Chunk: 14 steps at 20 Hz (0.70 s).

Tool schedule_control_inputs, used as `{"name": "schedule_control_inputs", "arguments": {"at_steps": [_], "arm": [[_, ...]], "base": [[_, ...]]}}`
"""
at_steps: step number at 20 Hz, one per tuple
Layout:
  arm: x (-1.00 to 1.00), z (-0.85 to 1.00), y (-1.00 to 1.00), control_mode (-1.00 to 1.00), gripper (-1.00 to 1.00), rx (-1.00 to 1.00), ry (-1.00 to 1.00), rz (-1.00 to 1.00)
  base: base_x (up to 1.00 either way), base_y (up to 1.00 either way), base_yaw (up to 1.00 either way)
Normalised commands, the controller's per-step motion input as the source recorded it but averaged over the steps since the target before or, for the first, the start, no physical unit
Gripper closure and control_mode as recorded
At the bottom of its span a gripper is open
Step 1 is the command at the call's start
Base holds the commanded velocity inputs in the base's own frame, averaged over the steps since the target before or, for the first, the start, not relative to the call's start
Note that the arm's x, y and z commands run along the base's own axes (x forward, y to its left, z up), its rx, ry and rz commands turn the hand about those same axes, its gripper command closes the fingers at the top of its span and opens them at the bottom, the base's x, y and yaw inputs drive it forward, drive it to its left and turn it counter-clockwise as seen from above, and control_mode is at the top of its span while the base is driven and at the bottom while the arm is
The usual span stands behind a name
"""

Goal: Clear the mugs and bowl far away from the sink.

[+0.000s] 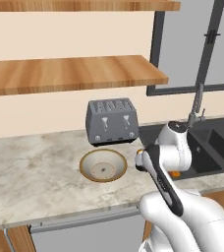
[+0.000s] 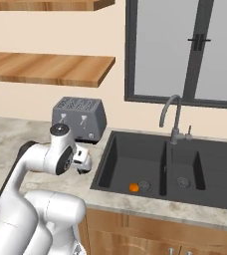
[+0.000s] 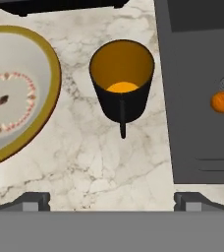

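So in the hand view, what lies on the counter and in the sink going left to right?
Bowl → black mug → sink edge → small orange thing in the basin.

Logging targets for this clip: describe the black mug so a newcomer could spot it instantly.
Start at the dark grey double-basin sink set in the marble counter. On the counter strip between its left edge and the wide tan-rimmed cream bowl stands the black mug. It is small, upright, orange-yellow inside, with a thin black handle, far narrower than the bowl.
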Motion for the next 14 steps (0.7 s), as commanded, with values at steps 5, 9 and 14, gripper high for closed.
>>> {"name": "schedule_control_inputs", "arguments": {"at_steps": [5,9,14], "arm": [[0.45,-0.22,-0.07,-1.00,-1.00,0.00,0.06,0.00],[0.31,-0.27,0.00,-1.00,-1.00,-0.01,0.01,0.00],[0.20,-0.26,0.00,-1.00,-1.00,-0.04,0.00,0.00]], "base": [[0.00,0.00,0.00],[0.00,0.00,0.00],[0.00,0.00,0.00]]}}
